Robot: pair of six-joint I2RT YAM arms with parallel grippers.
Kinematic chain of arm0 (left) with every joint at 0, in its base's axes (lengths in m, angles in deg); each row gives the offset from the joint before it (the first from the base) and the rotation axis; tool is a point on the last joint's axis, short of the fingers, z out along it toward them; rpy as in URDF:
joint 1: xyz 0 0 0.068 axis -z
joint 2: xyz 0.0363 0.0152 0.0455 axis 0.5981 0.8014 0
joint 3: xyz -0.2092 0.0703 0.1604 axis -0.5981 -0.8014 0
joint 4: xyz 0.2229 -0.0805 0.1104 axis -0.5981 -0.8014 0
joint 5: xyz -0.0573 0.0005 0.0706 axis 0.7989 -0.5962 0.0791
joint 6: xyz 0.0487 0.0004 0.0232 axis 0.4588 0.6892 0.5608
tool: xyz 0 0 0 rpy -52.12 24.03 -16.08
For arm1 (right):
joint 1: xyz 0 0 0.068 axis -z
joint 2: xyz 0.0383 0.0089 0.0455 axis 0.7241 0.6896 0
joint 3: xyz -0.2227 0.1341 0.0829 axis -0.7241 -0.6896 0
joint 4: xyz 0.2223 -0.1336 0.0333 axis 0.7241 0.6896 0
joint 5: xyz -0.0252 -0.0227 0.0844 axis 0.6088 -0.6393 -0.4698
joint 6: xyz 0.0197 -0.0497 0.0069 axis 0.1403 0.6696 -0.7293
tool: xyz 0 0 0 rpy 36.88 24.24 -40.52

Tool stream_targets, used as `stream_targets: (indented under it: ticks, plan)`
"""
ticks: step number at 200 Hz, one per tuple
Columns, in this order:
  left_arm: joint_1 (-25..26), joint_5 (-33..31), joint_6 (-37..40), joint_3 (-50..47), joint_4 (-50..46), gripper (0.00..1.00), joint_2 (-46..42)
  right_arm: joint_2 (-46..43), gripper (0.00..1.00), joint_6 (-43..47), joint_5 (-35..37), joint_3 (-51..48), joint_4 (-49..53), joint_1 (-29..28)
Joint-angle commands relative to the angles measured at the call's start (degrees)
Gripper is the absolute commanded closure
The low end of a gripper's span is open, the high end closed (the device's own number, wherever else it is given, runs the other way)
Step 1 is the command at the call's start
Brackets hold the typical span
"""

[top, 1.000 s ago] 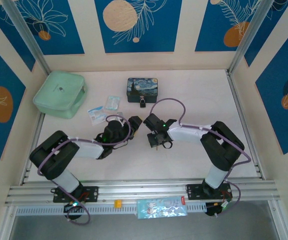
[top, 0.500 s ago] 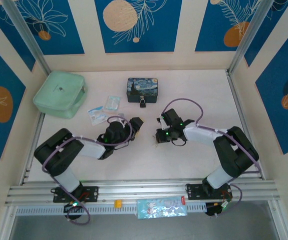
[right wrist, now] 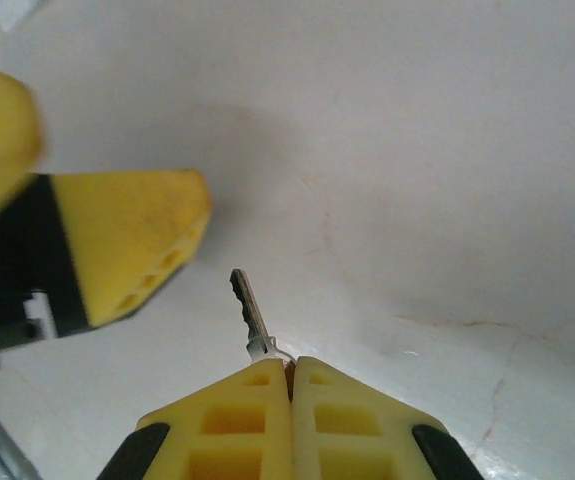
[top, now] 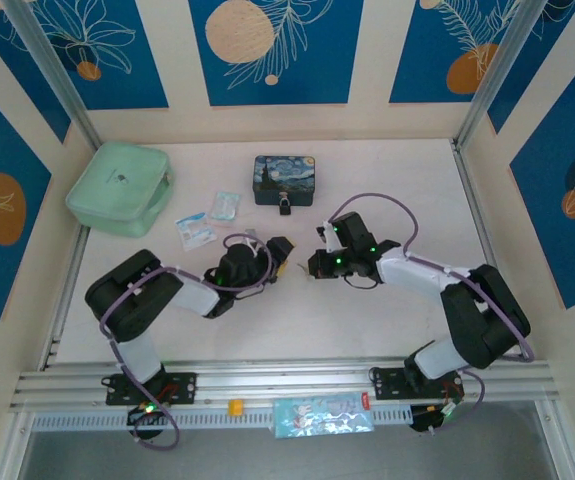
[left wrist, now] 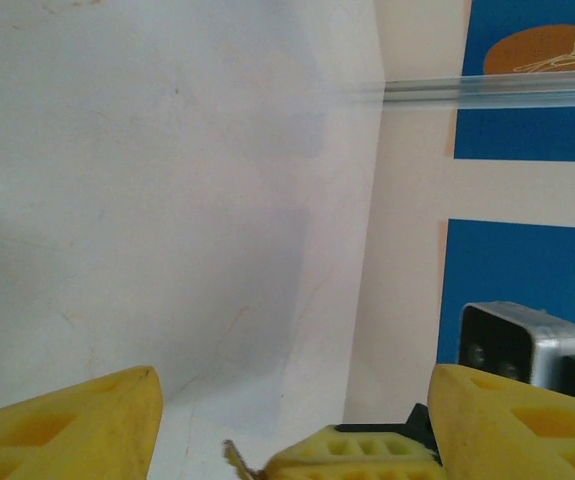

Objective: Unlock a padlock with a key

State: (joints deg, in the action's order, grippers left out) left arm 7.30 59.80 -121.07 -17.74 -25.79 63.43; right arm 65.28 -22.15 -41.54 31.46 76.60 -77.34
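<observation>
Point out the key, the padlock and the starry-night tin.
key (right wrist: 249,314): right wrist view, toothed blade.
padlock (top: 284,209): top external view, dark body.
starry-night tin (top: 284,175): top external view, painted lid.

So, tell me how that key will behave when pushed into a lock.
The key looks like thin, rigid metal, so it probably won't flex. The right claw pinches only its head, so it may pivot or slip under load.
</observation>
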Motion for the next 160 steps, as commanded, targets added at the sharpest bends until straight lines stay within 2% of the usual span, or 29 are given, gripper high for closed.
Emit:
stream_targets:
  ticks: [1,30,76,98,160]
  plan:
    - [0.86,0.88,-0.74,1.95,3.06,0.32,1.11,-2.26,1.00,-2.66,-3.55,-0.57,-2.62,0.40]
    - [0.98,1.09,-0.96,2.75,3.70,0.34,1.55,-2.65,1.00,-4.20,-4.62,-0.62,-4.97,0.62]
    - [1.14,1.33,-1.09,2.60,5.79,0.51,1.73,-1.02,1.00,-5.98,-4.80,-0.92,-8.44,0.62]
    - [1.14,1.24,-1.29,1.92,6.56,0.61,1.82,-0.26,1.00,-6.34,-4.92,-0.78,-9.42,0.62]
    - [1.12,1.69,-1.71,1.43,9.10,0.99,3.31,-0.63,1.00,-6.21,-4.15,-0.43,-9.04,0.62]
